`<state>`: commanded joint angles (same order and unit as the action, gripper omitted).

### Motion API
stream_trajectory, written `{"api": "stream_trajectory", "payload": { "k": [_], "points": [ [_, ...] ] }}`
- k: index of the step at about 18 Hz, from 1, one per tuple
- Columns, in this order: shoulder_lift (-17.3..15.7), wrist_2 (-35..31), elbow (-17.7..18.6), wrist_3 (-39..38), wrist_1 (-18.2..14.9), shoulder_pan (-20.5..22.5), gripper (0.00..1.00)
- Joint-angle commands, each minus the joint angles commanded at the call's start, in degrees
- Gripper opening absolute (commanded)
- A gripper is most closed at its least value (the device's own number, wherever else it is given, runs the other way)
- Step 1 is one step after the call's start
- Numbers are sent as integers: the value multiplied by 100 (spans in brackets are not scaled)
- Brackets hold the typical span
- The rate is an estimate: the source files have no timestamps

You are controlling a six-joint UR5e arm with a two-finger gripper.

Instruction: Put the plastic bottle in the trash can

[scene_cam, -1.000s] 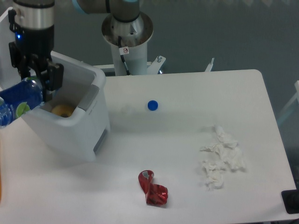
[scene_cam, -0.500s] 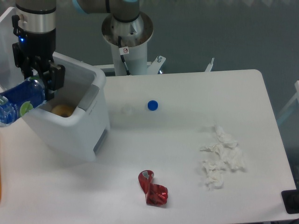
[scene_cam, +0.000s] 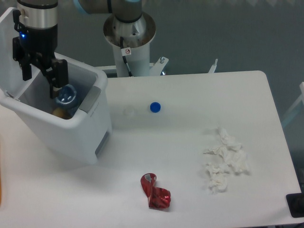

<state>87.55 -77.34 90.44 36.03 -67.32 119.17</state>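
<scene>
Occupying most of the frame, the white table [scene_cam: 190, 142] carries everything else. The trash can [scene_cam: 90, 130], a large white rectangular bin with its flip lid [scene_cam: 10, 52] raised at the back left and a grey inner rim, sits at the table's left side, mouth open toward the arm's reach; that position lets the arm drop items in from straight above. The arm's base pedestal [scene_cam: 129, 38] stands behind the table, near the bin.

The gripper [scene_cam: 40, 78] hangs over the bin's opening with its dark fingers spread apart and nothing between them, consistent with a release directly above the cavity. The plastic bottle [scene_cam: 66, 95] lies inside the trash can, just beside the right-hand finger but apparently free of it. Only its blue translucent upper part shows, seen nearly end-on as a rounded shape; the label cannot be made out. A yellowish item [scene_cam: 59, 112] lies below it in the bin, identity unclear.

Judgement: the placement appears complete; only withdrawal remains, with small risk of a finger catching the rim.

Elsewhere, well apart: crumpled white tissue [scene_cam: 225, 161] at right, a red foil wrapper [scene_cam: 155, 191] at front centre, and a small blue cap [scene_cam: 155, 107] near the middle.
</scene>
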Motion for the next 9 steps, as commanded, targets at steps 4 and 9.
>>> {"api": "stream_trajectory", "payload": {
  "k": [4, 9],
  "points": [
    [-9, -9, -27, 797, -17, 798, 100],
    [279, -26, 53, 1538, 44, 2169, 100]
  ]
}}
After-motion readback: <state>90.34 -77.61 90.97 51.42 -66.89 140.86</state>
